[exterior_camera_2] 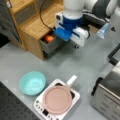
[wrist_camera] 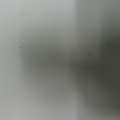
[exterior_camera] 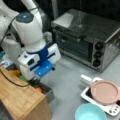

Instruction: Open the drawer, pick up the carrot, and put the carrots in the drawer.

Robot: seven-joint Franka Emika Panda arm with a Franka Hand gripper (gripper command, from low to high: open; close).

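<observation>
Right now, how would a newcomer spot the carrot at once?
Find the light wooden cabinet at a front view's upper left, then its grey drawer, pulled open just below the blue and white gripper. The carrot lies inside: a small orange lump, the only bright orange thing against the drawer's dark interior.

The cabinet [exterior_camera_2: 35,27] beside the end effector [exterior_camera_2: 71,33] looks like light wood with a matt, fine-grained top. Its drawer [exterior_camera_2: 51,45], just below the end effector, has a smooth grey front like painted metal or plastic. The carrot [exterior_camera_2: 49,38] inside is glossy orange plastic. The end effector's housing [exterior_camera: 40,61] is smooth white and blue plastic with a slight sheen. The counter [exterior_camera: 67,82] is matt grey. Well apart, the oven [exterior_camera: 87,35] is brushed silver metal, the bowl [exterior_camera_2: 32,83] smooth teal plastic, the pan [exterior_camera_2: 58,99] matt pink.
</observation>
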